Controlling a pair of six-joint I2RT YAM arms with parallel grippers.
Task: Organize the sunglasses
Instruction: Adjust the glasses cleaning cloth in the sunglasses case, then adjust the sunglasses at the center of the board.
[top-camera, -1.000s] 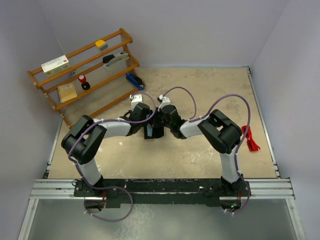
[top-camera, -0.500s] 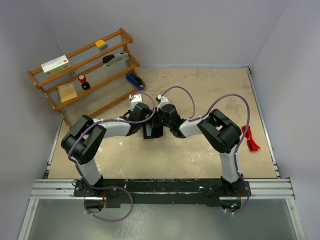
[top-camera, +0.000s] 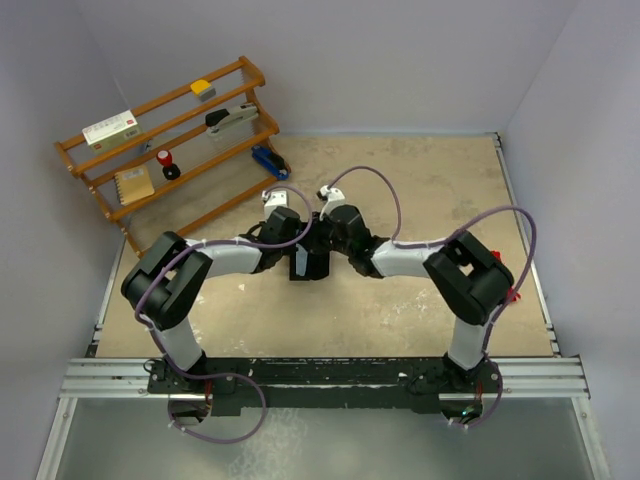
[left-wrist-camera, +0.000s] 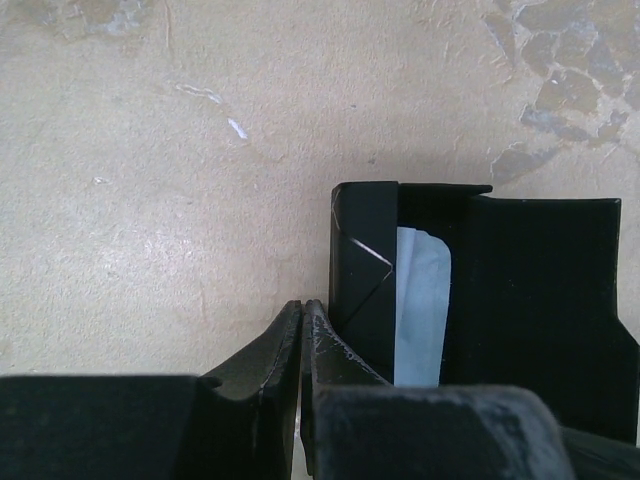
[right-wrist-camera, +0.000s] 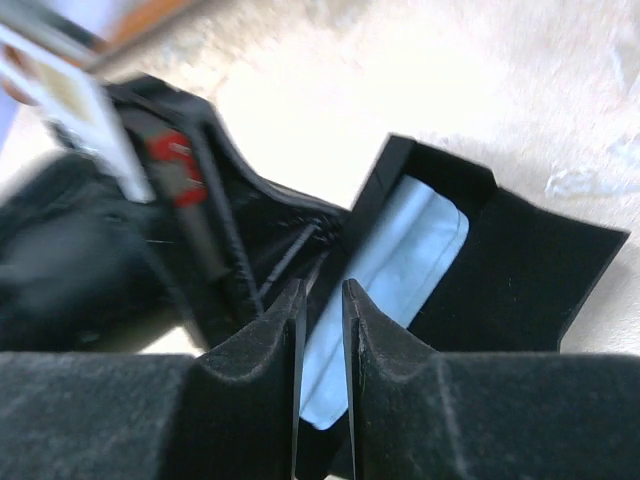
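Observation:
An open black case (top-camera: 306, 268) lies mid-table with a pale blue cloth (left-wrist-camera: 418, 300) inside it. My left gripper (left-wrist-camera: 302, 306) is shut, its tips on the table right beside the case's left wall (left-wrist-camera: 362, 270), holding nothing. My right gripper (right-wrist-camera: 320, 290) hovers over the case (right-wrist-camera: 520, 270) and cloth (right-wrist-camera: 400, 270), open by a narrow gap with nothing between its fingers. In the top view both grippers meet at the case, the left (top-camera: 296, 256) and the right (top-camera: 322, 258). Only a red sliver of the sunglasses (top-camera: 514, 295) shows at the table's right edge, behind my right elbow.
A wooden rack (top-camera: 170, 140) stands at the back left with a stapler, a box, a notebook and small items; a blue object (top-camera: 268, 161) lies at its foot. Grey walls close in on three sides. My left arm (right-wrist-camera: 150, 230) fills the left of the right wrist view.
My right gripper has opened a little from shut. Its elbow has swung out to the right and now covers most of the sunglasses. The left gripper stays shut beside the case.

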